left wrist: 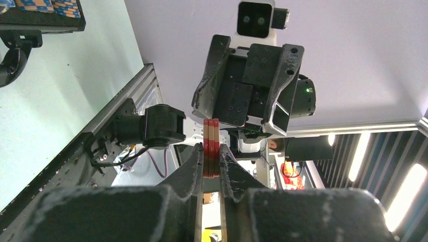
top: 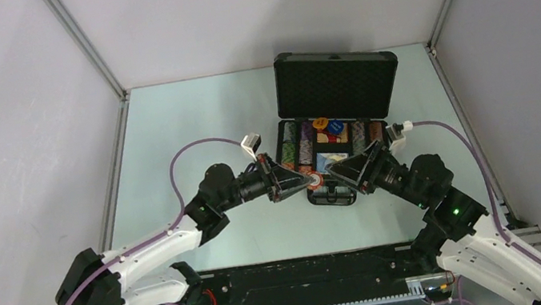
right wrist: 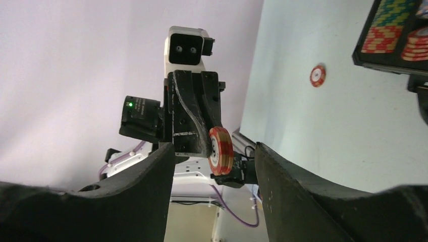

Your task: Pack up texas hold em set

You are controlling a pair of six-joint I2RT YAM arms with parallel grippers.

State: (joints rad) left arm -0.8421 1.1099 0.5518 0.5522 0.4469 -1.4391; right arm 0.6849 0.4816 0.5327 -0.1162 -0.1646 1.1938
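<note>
a stack of red-white chips (left wrist: 211, 146) is pinched on edge in the left gripper (left wrist: 212, 162), at the case's (top: 338, 82) 6 o'clock edge. the right gripper (right wrist: 214, 154) is spread wide, facing it from 3 o'clock. if released early, chips could be scattered onto the table (right wrist: 303, 126), where one loose chip (right wrist: 317, 75) lies.

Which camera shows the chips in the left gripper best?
Right wrist: the red-white chips show both face and edge, unobstructed. Left wrist shows them only edge-on, pinched in the left gripper; top external shows just a tiny spot.
</note>
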